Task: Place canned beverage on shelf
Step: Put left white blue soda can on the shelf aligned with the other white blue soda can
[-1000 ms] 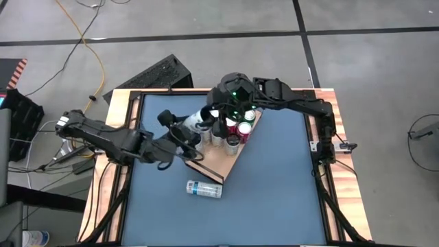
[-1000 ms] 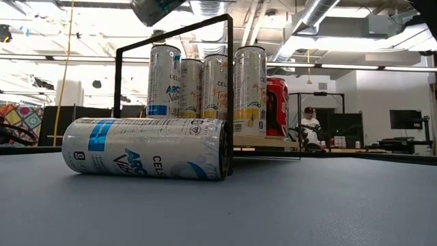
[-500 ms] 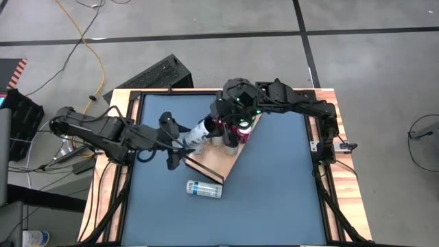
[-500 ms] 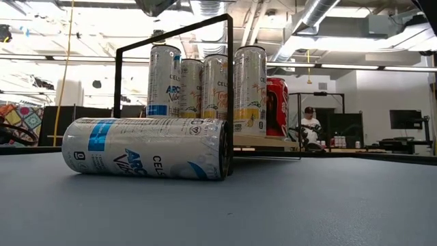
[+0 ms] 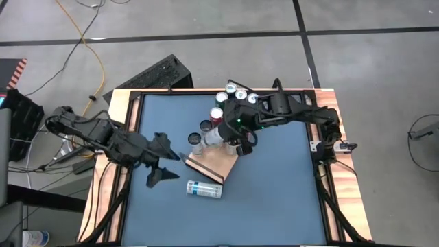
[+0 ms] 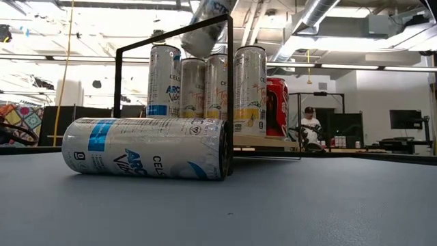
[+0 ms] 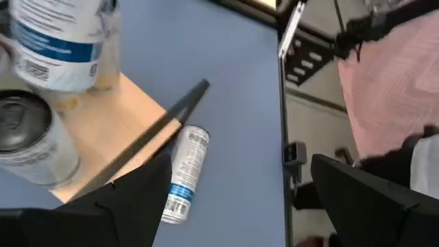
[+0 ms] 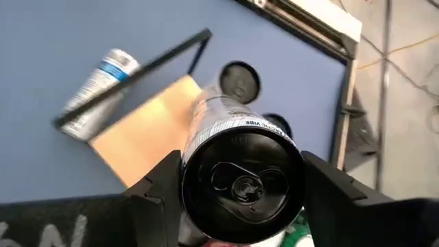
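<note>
A white canned beverage [image 5: 212, 136] hangs tilted over the shelf, with my right gripper [image 5: 236, 132] shut on it. In the low view this canned beverage [image 6: 208, 26] shows above the standing cans. The shelf [image 5: 214, 163] is a light-wood board with a black wire rail [image 6: 229, 89]. Several cans [image 5: 232, 89] stand upright on their bases at its far part. Another white-and-blue can [image 5: 204, 189] lies on its side on the blue tabletop, in front of the shelf. My left gripper [image 5: 160, 162] hangs open to the shelf's left, with nothing between its fingers. My right gripper pinches the canned beverage near its top end [image 8: 240, 175], one finger [image 8: 156, 189] on each side of the round wall. The fingers slant down from the table's right and far side, and the can runs on along them. The can is lifted clear, tilted, its bottom end toward the shelf.
The bare near part of the board [image 8: 147, 130] lies below the held can. A red can [image 6: 276, 106] stands at the row's end. The wooden rim [image 5: 123, 103] runs round the tabletop. A person [image 6: 308, 123] sits in the room beyond.
My left gripper has drawn back from the held can toward the table's left and near edges, rolling as it went. My right gripper has carried the can toward the near edge, off the standing cans and over the bare board; the can has turned and stays tilted, clear of the shelf.
</note>
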Available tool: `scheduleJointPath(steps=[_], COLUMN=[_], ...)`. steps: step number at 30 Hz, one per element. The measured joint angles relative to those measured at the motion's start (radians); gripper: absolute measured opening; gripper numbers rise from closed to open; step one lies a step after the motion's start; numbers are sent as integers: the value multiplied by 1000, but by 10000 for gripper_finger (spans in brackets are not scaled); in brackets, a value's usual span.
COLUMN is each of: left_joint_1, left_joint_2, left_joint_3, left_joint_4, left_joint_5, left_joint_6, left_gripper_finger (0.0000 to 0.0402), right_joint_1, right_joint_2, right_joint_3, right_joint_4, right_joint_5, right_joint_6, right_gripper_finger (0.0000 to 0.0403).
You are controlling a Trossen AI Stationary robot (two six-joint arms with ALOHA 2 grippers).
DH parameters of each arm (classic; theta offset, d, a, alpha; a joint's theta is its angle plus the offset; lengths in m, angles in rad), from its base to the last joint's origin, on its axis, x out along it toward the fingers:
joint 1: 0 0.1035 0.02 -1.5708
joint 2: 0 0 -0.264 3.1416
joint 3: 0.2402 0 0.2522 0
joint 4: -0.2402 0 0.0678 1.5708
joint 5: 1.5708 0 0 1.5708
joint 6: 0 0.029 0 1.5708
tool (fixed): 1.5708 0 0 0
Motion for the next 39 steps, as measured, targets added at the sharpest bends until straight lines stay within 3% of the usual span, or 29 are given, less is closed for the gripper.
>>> scheduleJointPath(steps=[6,12,21,39], left_joint_1=[-24,-23,-23,-23], left_joint_2=[-16,-17,-16,-16], left_joint_3=[1,1,1,1], left_joint_4=[4,3,-38,-41], left_joint_5=[-79,-83,-85,-89], left_joint_6=[-12,-9,-16,-21], left_gripper_finger=[334,334,334,334], right_joint_1=[27,58,146,114], right_joint_2=[0,0,14,118], right_joint_3=[-1,-1,-3,-5], right_joint_4=[10,2,-30,-89], right_joint_5=[57,43,31,-32], right_joint_6=[-24,-48,-248,-425], right_gripper_finger=[211,211,211,211])
